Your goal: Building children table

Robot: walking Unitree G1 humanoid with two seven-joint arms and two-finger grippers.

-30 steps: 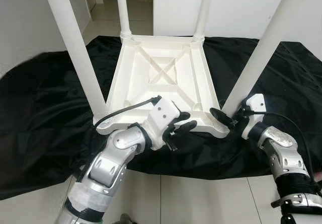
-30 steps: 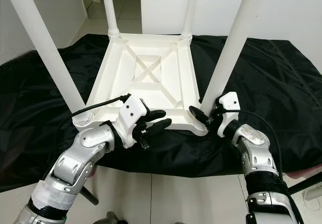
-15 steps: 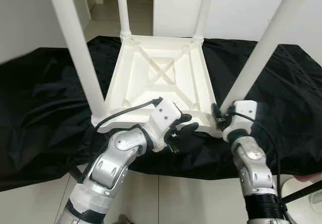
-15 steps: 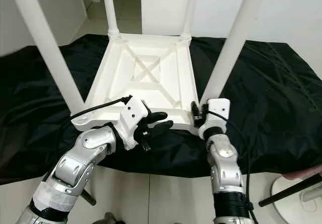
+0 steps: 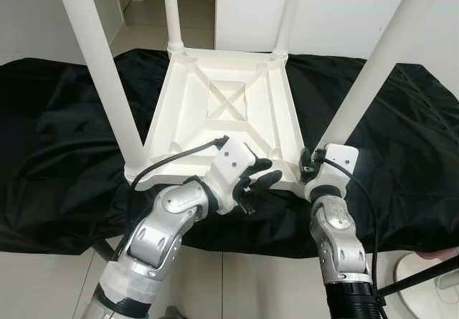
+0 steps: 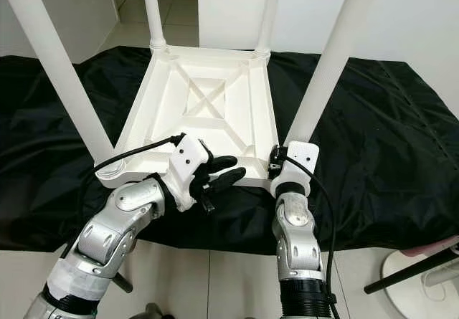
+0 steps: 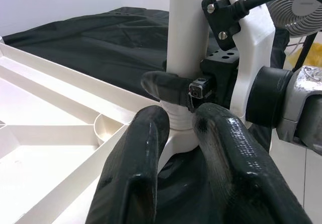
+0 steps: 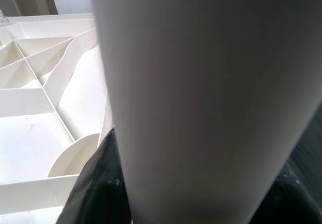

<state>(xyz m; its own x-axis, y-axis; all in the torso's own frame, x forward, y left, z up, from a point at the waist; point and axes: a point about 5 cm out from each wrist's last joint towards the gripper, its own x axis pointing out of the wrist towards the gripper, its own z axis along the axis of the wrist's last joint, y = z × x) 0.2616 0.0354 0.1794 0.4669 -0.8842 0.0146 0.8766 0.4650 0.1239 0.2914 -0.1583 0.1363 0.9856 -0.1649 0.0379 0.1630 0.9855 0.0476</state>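
Observation:
The white children's table (image 5: 229, 104) lies upside down on a black cloth (image 5: 64, 154), its four legs pointing up. My right gripper (image 5: 310, 163) is shut around the base of the near right leg (image 5: 373, 68), with a black finger (image 8: 98, 183) on either side of the leg (image 8: 211, 93) in the right wrist view. My left gripper (image 5: 259, 174) hovers at the table's near edge, just left of that corner, open with nothing between its fingers (image 7: 141, 153). The left wrist view looks past them at the right gripper's finger (image 7: 163, 86) wrapped on the leg.
The near left leg (image 5: 100, 68) and two far legs (image 5: 172, 11) rise steeply around the arms. Pale tiled floor (image 5: 237, 283) lies in front of the cloth. A fan's round base and pole (image 5: 430, 276) stand at the near right. White walls and a doorway lie behind.
My right arm has swung in from the right to stand almost under the near right leg, still gripping its base. The left gripper has hardly moved. The camera shifted slightly.

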